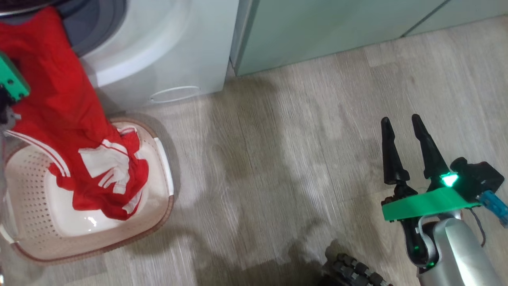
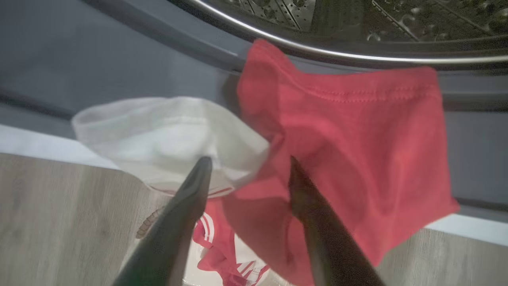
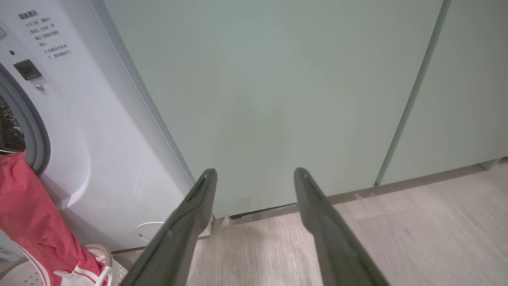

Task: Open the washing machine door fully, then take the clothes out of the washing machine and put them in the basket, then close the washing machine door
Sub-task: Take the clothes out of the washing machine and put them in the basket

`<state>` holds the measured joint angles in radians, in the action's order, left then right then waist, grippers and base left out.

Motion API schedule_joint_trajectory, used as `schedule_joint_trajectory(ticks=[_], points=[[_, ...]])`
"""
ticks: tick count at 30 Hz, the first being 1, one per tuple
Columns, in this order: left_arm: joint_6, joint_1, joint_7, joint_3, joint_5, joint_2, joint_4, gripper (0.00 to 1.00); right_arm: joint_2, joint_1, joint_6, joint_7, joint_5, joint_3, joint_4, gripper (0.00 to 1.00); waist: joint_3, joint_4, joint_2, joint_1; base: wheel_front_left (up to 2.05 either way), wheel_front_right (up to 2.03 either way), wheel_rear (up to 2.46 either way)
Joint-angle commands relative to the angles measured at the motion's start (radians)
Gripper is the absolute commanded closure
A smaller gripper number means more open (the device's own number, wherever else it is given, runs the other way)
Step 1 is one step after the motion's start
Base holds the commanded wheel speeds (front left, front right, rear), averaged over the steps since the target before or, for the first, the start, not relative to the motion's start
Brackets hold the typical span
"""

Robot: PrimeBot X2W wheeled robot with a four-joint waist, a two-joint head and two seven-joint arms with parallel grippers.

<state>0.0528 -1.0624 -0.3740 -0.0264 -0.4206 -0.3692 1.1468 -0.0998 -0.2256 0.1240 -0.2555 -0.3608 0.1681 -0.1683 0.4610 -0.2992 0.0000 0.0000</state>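
Jaws of the left gripper (image 2: 249, 159) are spread apart; the clothes (image 2: 357, 139) are draped between and beyond its tips, hanging from the washer (image 1: 178, 47) mouth into the basket (image 1: 171, 206). Jaws of the right gripper (image 1: 401, 118) are likewise spread, held over the floor (image 1: 278, 159), well apart from the clothes.

Your robot's right hand (image 1: 400, 118) had two long, tapered black fingers (image 1: 392, 159); behind them sat a flat green bracket (image 1: 424, 204) with a glowing green light (image 1: 449, 180), a black housing (image 1: 478, 174) and a small blue connector (image 1: 494, 202); the forearm (image 1: 462, 254) was smooth pale grey, with a thin dark cable (image 1: 480, 228); the left hand (image 2: 249, 159) had matching dark fingers.
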Motion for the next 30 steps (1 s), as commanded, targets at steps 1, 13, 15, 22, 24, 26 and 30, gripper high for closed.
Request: schedule_joint_trajectory(ticks=[1, 13, 15, 22, 24, 26, 30], points=[[-0.005, -0.039, 0.005, -0.013, 0.001, -0.049, -0.012, 0.33, -0.001, -0.012, 0.007, -0.006, 0.004, 0.010, 0.034, 0.00, 0.021, -0.008, 0.0000, 0.0000, 0.00, 0.00, 0.00], [-0.074, 0.006, 0.137, 0.055, 0.035, -0.009, 0.076, 1.00, 0.008, -0.008, 0.007, -0.006, 0.009, 0.003, 0.017, 0.00, -0.031, 0.022, 0.0000, 0.0000, 0.00, 0.00, 0.00], [-0.085, 0.044, 0.185, 0.069, 0.044, 0.009, 0.081, 1.00, 0.004, 0.001, 0.007, -0.006, 0.007, 0.004, 0.013, 0.00, -0.064, 0.033, 0.0000, 0.0000, 0.00, 0.00, 0.00], [-0.110, 0.198, 0.326, 0.103, 0.054, 0.082, 0.091, 1.00, -0.015, 0.036, 0.007, -0.006, 0.000, 0.017, -0.002, 0.00, -0.179, 0.080, 0.0000, 0.0000, 0.00, 0.00, 0.00], [-0.107, 0.242, 0.355, 0.111, 0.056, 0.102, 0.092, 1.00, -0.021, 0.046, 0.007, -0.006, -0.002, 0.018, -0.005, 0.00, -0.206, 0.093, 0.0000, 0.0000, 0.00, 0.00, 0.00], [-0.108, 0.282, 0.370, 0.118, 0.056, 0.123, 0.095, 1.00, -0.027, 0.053, 0.007, -0.006, -0.005, 0.024, -0.006, 0.00, -0.222, 0.104, 0.0000, 0.0000, 0.00, 0.00, 0.00], [-0.116, 0.328, 0.374, 0.122, 0.048, 0.151, 0.100, 1.00, -0.031, 0.053, 0.007, -0.006, -0.008, 0.032, -0.005, 0.00, -0.227, 0.112, 0.0000, 0.0000, 0.00, 0.00, 0.00]])
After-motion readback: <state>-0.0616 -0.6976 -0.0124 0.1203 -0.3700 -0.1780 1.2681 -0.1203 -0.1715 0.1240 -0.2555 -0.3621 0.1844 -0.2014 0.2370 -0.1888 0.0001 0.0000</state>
